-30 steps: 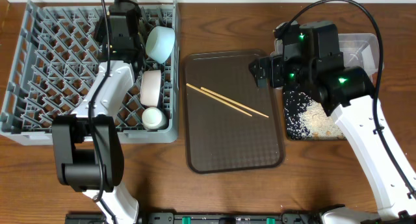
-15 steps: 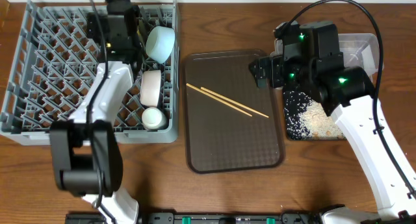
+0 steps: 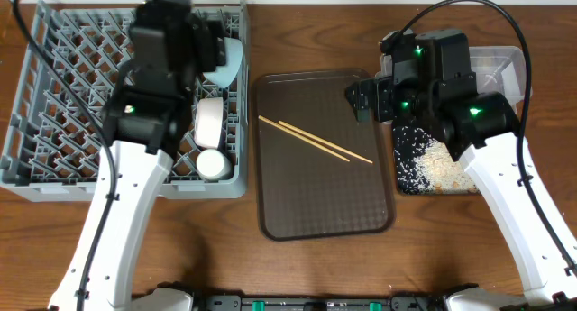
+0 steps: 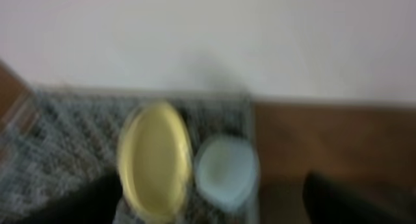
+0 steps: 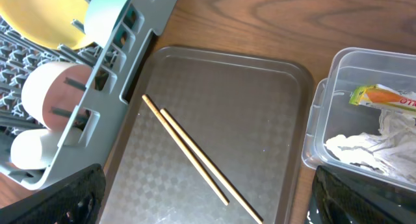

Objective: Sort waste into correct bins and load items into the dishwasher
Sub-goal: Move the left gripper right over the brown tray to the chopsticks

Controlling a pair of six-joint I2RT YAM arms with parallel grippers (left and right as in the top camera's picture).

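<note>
Wooden chopsticks lying diagonally mid brown serving tray, bare tray all round them, grey dish rack just beside its left rim — right gripper above the tray's right edge, spread wide, empty, left gripper blurred, fingers apart, empty.

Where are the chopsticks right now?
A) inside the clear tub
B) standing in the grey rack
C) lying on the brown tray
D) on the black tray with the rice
C: the chopsticks lie side by side, flat on the brown tray in the middle of the table.
</note>
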